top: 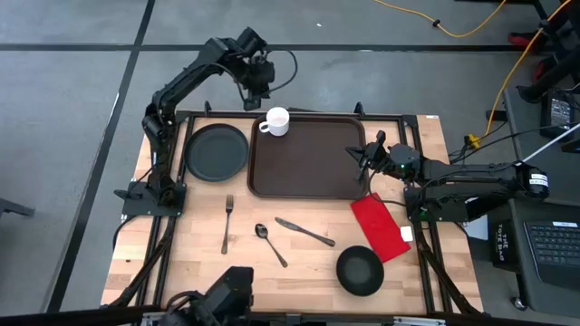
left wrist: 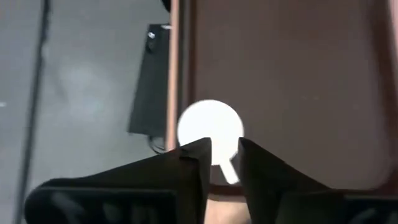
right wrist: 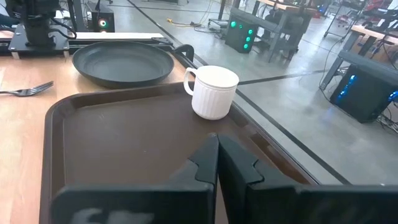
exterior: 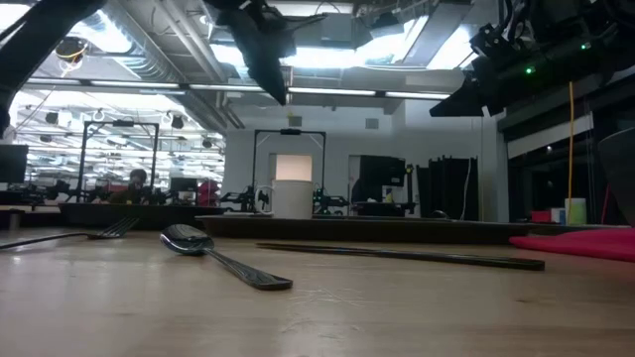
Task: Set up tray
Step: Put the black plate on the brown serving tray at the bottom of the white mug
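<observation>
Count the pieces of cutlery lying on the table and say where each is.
3. The fork lies on the wood below the black plate; the spoon is right of it; the knife lies just below the tray. None looks hidden.

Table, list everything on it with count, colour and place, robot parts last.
tray: 1, dark brown, far middle of the table
mug: 1, white, on the tray's far left corner
plate: 1, black, left of the tray
fork: 1, silver, near side, below the plate
spoon: 1, silver, right of the fork
knife: 1, silver, right of the spoon
napkin: 1, red, right of the knife
bowl: 1, black, near right
left gripper: above the mug
right gripper: shut, at the tray's right edge
</observation>
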### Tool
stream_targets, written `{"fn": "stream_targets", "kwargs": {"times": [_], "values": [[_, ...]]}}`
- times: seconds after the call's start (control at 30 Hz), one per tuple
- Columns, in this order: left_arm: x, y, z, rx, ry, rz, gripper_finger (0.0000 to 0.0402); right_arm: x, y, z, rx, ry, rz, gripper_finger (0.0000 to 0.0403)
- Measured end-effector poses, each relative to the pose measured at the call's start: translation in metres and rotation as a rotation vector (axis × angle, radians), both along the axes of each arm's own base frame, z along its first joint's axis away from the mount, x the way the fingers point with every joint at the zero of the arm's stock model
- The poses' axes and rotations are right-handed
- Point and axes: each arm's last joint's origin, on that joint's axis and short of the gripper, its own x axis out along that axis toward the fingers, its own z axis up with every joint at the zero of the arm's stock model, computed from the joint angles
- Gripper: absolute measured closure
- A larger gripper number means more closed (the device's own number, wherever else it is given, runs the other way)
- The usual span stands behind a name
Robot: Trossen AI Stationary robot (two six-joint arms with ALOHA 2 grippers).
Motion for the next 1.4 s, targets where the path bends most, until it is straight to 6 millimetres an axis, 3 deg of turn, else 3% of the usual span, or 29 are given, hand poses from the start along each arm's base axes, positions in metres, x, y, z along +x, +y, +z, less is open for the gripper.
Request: {"fn": "stream_targets", "kwargs": {"times": [0.23, 0.7, 0.93, 1.07, 1.4], "values": [[0.002, -0.009, -0.004, -0.021, 0.083, 0.018, 0.0395, 0.0, 0.0, -0.001, 0.033, -0.011, -0.007, 0.0389], [0.024, -0.025, -0.002, -0.02, 0.011, -0.03, 0.0399, -0.002, 0.001, -0.009, 0.089, 0.053, -0.018, 0.0389], [0.044, -0.038, -0.037, -0.001, 0.038, -0.019, 0.0399, -0.005, 0.001, -0.018, 0.121, 0.074, -0.027, 0.0389], [0.043, -0.046, -0.057, 0.03, 0.068, 0.03, 0.0398, -0.005, 0.003, -0.02, 0.156, 0.075, -0.01, 0.0389], [0.007, -0.098, -0.058, 0.132, 0.098, 0.219, 0.0398, -0.002, 0.011, -0.018, 0.166, 0.044, 0.037, 0.0389]]}}
